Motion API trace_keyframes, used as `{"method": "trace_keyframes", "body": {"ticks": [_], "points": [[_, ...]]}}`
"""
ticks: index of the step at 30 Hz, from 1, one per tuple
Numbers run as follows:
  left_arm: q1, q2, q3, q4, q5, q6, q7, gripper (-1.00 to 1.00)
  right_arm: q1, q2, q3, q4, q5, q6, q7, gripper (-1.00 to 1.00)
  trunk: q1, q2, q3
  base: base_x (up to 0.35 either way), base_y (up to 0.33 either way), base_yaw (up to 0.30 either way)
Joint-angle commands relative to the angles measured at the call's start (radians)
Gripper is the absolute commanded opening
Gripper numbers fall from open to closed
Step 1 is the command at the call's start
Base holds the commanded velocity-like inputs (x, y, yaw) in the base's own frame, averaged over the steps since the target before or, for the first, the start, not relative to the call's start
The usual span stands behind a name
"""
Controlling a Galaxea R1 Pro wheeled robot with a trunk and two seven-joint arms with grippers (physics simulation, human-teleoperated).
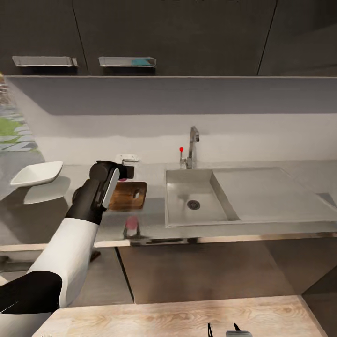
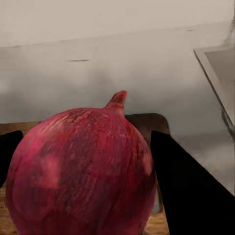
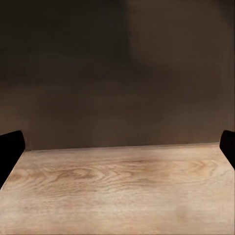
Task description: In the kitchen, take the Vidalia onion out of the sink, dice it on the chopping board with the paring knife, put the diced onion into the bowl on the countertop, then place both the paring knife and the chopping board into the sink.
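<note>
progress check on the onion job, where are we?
Done: the sink basin looks empty, so the onion is out of it. In hand: the left pincer is shut on the onion, over the chopping board. Left: setting it down, dicing, filling the bowl, which looks empty, then knife and board into the sink. I can't pick out the knife. The right pincer is open, low over the floor.

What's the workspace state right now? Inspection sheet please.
Surface: grey countertop, reflective.
Job's things: onion between left gripper fingers, over chopping board; sink basin holds nothing visible; white bowl left of the board; knife not made out.
Clutter: small white object at the wall.
Grippers: left shut on onion; right gripper open, over wood floor.
Cables: nothing seen.
Surroundings: dark upper cabinets, faucet.
</note>
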Motion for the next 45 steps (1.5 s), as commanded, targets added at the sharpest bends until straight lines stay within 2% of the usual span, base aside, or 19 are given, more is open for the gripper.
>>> {"method": "trace_keyframes", "body": {"ticks": [1,12,32,38,45], "points": [[-0.001,0.0,-0.002,0.001,-0.001,0.003,0.003,-1.0,-0.001,0.0,0.009,0.001,-0.006,-0.003,-0.005,1.0,0.0,-0.001,0.0,0.002,0.254,0.212],[0.001,0.006,-0.003,0.011,-0.001,0.0,0.004,-1.0,-0.001,0.0,0.009,0.001,-0.006,-0.003,-0.005,1.0,0.0,-0.001,0.011,0.0,0.092,0.218],[0.001,-0.001,-0.006,0.147,0.002,-0.006,0.0,-1.0,-0.001,-0.001,0.009,0.001,-0.006,-0.003,-0.005,1.0,0.0,-0.001,0.011,0.06,-0.068,0.009],[0.001,-0.001,-0.006,0.203,0.001,-0.062,0.0,-1.0,-0.001,-0.001,0.009,0.001,-0.006,-0.003,-0.004,1.0,0.0,-0.001,0.011,0.001,-0.002,0.0],[0.002,-0.001,-0.006,0.223,0.001,-0.075,0.0,-1.0,-0.001,-0.001,0.009,0.001,-0.006,-0.003,-0.005,1.0,0.0,-0.001,0.011,0.0,0.0,0.0]]}}
